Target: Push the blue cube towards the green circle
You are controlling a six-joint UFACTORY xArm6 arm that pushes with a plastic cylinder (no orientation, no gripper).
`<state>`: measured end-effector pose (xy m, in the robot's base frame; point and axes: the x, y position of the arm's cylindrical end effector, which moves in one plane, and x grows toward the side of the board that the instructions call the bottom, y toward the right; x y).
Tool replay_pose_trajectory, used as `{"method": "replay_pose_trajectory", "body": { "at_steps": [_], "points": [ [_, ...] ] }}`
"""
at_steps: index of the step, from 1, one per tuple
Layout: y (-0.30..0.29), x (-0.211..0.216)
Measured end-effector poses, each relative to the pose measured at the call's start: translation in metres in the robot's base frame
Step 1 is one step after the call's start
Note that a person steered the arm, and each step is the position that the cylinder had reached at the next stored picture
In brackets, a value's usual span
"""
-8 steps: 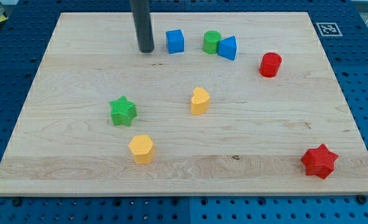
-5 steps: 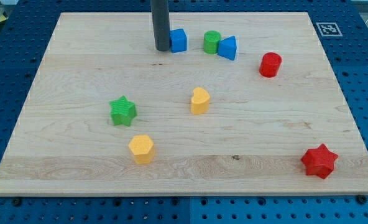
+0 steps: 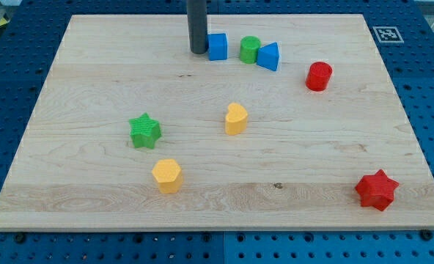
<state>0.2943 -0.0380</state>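
The blue cube sits near the view's top, a short gap left of the green circle. My tip rests on the board right against the cube's left side. A blue triangular block touches the green circle's right side.
A red cylinder lies right of the blue triangle. A yellow block sits mid-board, a green star to its left, a yellow hexagonal block below that, and a red star at the bottom right. An AprilTag marker is on the top right corner.
My tip moved right from well left of the blue cube to touching it, and the cube slid a little right towards the green circle.
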Motion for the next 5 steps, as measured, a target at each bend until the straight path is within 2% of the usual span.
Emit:
{"method": "replay_pose_trajectory", "body": {
  "at_steps": [5],
  "points": [
    [0.0025,-0.0135]
  ]
}}
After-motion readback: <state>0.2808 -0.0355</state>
